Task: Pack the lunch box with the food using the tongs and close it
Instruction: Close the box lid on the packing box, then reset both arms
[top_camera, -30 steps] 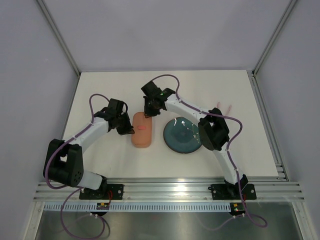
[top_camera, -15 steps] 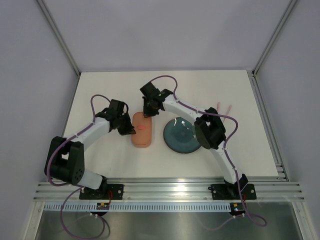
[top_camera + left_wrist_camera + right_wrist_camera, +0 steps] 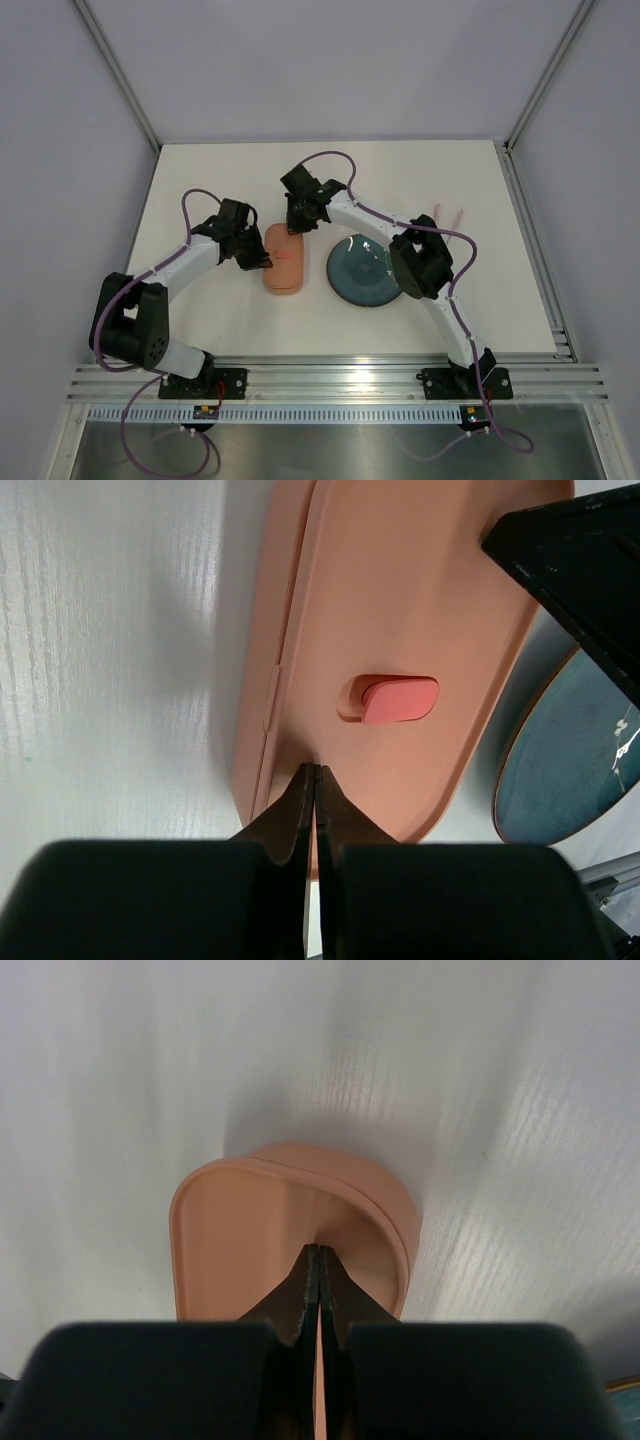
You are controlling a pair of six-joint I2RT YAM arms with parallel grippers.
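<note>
Two sets of jaws are meeting at the pink lunch box [image 3: 283,260], which is sitting on the desk [image 3: 200,190] just left of the teal plate [image 3: 362,272] with its lid [image 3: 400,600] on. Both the left jaws and the right jaws are squeezing fully shut, holding nothing, with tips resting on the lid's edges. The tongs [image 3: 447,216] are lying right of the plate.
</note>
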